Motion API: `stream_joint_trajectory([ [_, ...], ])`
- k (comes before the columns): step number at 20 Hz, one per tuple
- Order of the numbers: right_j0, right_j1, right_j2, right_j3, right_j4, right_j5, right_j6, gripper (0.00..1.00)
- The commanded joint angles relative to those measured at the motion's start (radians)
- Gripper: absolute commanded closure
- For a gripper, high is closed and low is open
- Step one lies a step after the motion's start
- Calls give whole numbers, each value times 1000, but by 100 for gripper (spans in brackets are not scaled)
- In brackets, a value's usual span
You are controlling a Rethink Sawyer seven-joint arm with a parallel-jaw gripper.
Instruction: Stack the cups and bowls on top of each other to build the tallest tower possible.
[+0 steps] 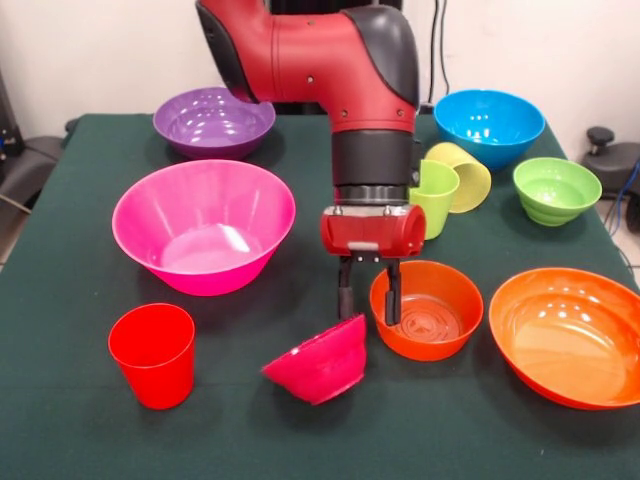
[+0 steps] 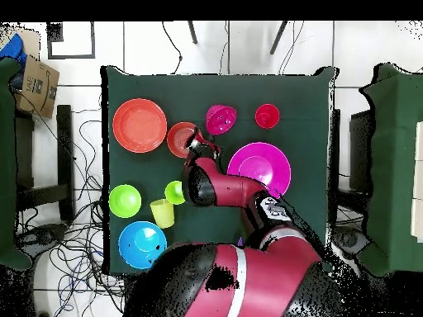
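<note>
My gripper [image 1: 368, 298] hangs open just above the table, between the small magenta bowl [image 1: 320, 362] and the small orange bowl [image 1: 427, 310]. The magenta bowl is tipped on its side with its rim right under one of my fingertips; I cannot tell if they touch. The red cup [image 1: 153, 355] stands upright at the front left. The lime green cup [image 1: 432, 195] stands behind my wrist, and the pale yellow cup [image 1: 462, 172] leans against it on its side. In the overhead view my gripper [image 2: 201, 142] is between the magenta bowl [image 2: 221, 119] and the orange bowl [image 2: 181, 139]. Nothing is stacked.
The large pink bowl [image 1: 203, 225] is at the left and the large orange bowl [image 1: 565, 335] at the right front. The purple bowl [image 1: 213, 120], blue bowl [image 1: 488, 125] and ribbed green bowl [image 1: 556, 188] sit along the back and right.
</note>
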Motion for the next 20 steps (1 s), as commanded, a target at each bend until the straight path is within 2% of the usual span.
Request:
stream_joint_trajectory([
  [1,-50,-36,139,32,-84,-8,170,0],
  [9,-122,-32,219,29,-137,-2,175,0],
  [20,-163,1,251,-3,-148,5,145,0],
])
